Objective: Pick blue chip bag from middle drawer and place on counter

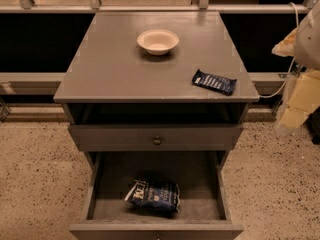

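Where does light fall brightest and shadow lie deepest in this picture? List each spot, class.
Camera view: sheen on the counter around the bowl, which throws a small shadow forward; deepest shadow in the gap under the counter; the middle drawer is dim, darker behind the blue chip bag; the gripper, at the right edge, looks washed-out pale.

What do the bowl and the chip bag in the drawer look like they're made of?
The bowl: cream, smooth, perhaps ceramic or plastic. The blue chip bag: thin plastic film, judging by crinkles and sheen. The claw is right of the counter.
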{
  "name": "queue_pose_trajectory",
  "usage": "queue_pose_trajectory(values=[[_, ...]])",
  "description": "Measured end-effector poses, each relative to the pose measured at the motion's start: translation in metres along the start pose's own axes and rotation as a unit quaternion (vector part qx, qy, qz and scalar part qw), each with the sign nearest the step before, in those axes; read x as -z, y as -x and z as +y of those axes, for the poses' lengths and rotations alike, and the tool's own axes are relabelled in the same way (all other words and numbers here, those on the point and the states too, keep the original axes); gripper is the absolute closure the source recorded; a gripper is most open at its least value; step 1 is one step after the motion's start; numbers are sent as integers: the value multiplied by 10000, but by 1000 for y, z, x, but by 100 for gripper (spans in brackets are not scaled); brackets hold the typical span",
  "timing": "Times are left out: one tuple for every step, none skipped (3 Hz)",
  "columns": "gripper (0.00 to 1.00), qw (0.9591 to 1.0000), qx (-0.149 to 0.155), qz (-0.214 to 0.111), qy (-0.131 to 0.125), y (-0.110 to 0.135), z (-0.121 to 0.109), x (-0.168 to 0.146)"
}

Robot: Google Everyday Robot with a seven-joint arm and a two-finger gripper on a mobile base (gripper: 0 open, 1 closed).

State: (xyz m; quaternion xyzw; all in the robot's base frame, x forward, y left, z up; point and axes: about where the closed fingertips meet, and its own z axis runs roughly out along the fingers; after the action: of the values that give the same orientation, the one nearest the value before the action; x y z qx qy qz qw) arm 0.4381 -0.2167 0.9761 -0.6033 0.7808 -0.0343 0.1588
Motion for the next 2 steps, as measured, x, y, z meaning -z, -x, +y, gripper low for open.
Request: queue_pose_trajectory(values=[[0, 10000, 0, 0, 0, 0, 0, 0], [0, 9998, 91, -186, -26, 7, 1, -18]])
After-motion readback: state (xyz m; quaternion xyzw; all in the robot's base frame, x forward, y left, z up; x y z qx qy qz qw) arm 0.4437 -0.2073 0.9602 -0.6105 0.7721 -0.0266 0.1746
